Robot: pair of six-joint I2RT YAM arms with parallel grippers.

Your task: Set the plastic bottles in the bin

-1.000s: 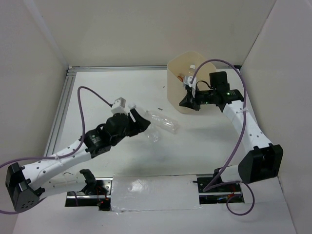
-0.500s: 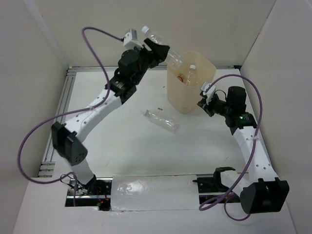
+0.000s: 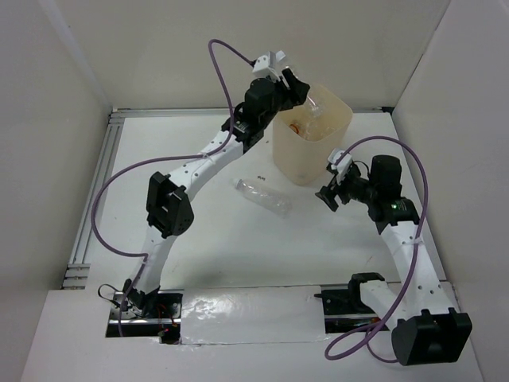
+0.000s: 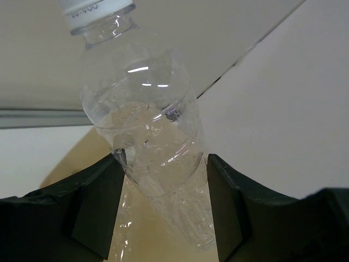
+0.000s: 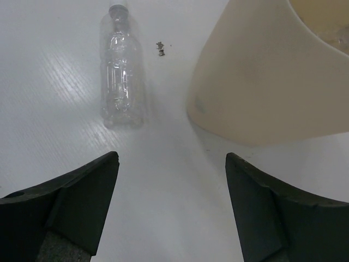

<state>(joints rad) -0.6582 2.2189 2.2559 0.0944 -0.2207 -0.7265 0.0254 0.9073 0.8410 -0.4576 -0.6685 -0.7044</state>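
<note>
My left gripper (image 3: 293, 86) (image 4: 163, 164) is raised at the back-left rim of the cream bin (image 3: 312, 151) and is shut on a clear, crinkled plastic bottle (image 3: 316, 99) (image 4: 144, 131). Its white cap (image 4: 95, 8) points up, and the beige bin (image 4: 68, 166) lies below it. Something red (image 3: 296, 125) shows inside the bin. A second clear bottle (image 3: 263, 196) (image 5: 121, 76) lies flat on the table left of the bin (image 5: 256, 82). My right gripper (image 3: 329, 192) (image 5: 170, 164) hovers low beside the bin's front-right side, open with nothing between its fingers.
White walls close in the table at the back and on both sides. An aluminium rail (image 3: 94, 191) runs along the left edge. Small dark bits (image 3: 261, 177) (image 5: 160, 48) lie near the lying bottle. Purple cables loop over both arms.
My left arm has carried its bottle rightward to over the bin's rim. My right gripper has opened and drawn back from the bin, down toward the table.
</note>
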